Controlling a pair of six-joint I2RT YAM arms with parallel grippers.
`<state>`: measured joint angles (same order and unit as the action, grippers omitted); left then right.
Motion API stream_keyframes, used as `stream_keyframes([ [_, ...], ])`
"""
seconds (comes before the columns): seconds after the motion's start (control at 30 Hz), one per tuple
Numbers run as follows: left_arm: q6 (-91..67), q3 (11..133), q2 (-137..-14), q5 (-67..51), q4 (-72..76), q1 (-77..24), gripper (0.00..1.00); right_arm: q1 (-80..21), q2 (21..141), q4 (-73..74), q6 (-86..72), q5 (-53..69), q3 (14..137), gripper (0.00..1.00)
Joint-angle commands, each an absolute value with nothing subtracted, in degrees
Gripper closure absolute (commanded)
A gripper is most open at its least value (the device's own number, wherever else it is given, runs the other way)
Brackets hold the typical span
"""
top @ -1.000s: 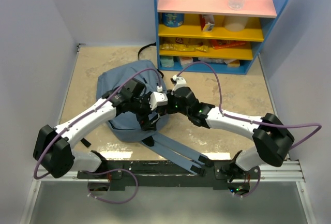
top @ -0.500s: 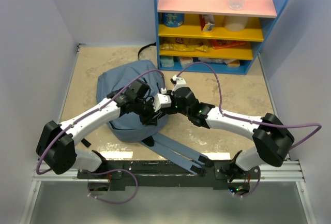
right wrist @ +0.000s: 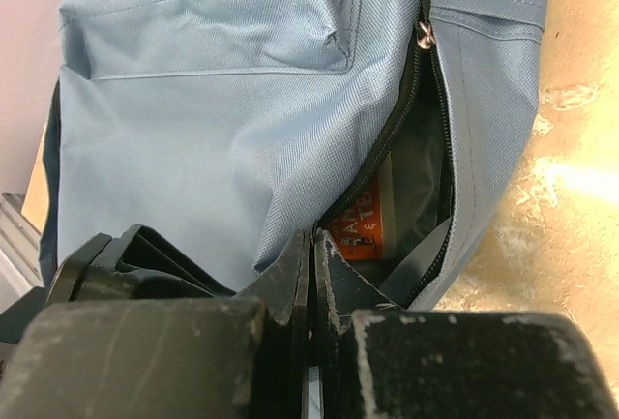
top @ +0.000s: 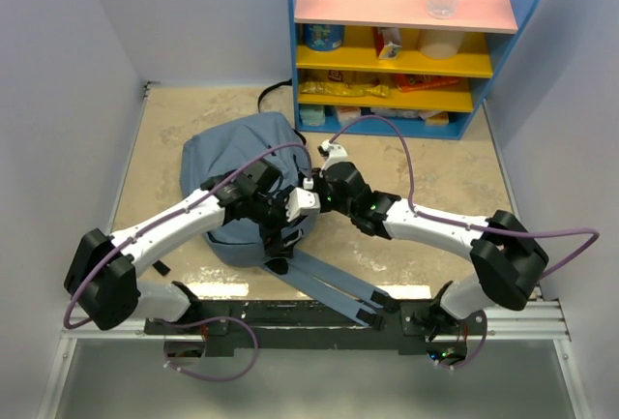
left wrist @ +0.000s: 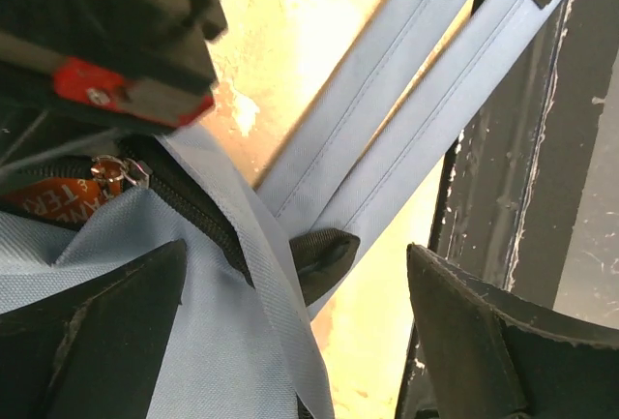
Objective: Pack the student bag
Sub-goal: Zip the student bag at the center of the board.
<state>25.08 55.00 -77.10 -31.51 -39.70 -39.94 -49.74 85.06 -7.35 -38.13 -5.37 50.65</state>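
The student bag (top: 232, 163) lies flat on the worktop (top: 435, 177) between my two arms, in front of the shelf (top: 387, 61), with its shoulder straps (left wrist: 387, 119) trailing toward my bases.

It is soft cloth that sags and folds wherever it is lifted, so I judge it floppy, and light apart from what is inside. A pinch anywhere on a flat panel would only raise a tent of fabric. The firmer holds look to be the stitched lip beside the zip (right wrist: 406, 119), the zip pull (right wrist: 424, 37) and the root of the straps.

My right claw (right wrist: 311, 274) is clenched tight at the lip of the open zip and seems to have a fold of the cloth pinched there. My left claw (left wrist: 295, 293) is spread wide and grips nothing, poised over the bag's corner where the straps join.

Inside the gap sits something orange (right wrist: 363, 230) with dark lettering. Only bits of words, such as "TER", can be made out. I see no brand on the bag, and the shelf packets are too small to read.
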Motion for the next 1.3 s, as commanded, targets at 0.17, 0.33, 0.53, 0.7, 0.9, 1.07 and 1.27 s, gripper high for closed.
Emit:
stream_keyframes([
  [0.17,22.59,54.14,-74.7,-31.02,-37.0,-40.34,0.0,-49.31,83.76,-9.93,-37.71,-7.82,52.12,1.0],
  [0.33,22.41,55.72,-77.34,-31.03,-38.05,-40.43,1.0,-49.31,83.85,-9.84,-37.71,-8.0,52.29,1.0],
  [0.53,22.15,55.02,-75.24,-31.11,-37.53,-40.43,1.0,-49.31,83.67,-10.02,-37.62,-8.0,52.21,1.0],
  [0.7,24.69,55.2,-73.74,-34.18,-39.72,-40.43,1.0,-48.96,84.81,-9.84,-36.22,-8.7,53.78,1.0],
  [0.9,30.22,56.43,-74.36,-37.97,-47.28,-40.43,1.0,-46.59,87.98,-8.88,-32.96,-8.79,58.01,1.0],
  [1.07,33.12,56.33,-71.81,-38.14,-49.56,-40.43,1.0,-44.12,89.82,-8.0,-29.98,-9.14,60.81,1.0],
  [1.27,37.34,57.39,-72.07,-38.58,-53.96,-40.34,1.0,-41.75,92.28,-7.64,-28.13,-9.76,63.72,1.0],
])
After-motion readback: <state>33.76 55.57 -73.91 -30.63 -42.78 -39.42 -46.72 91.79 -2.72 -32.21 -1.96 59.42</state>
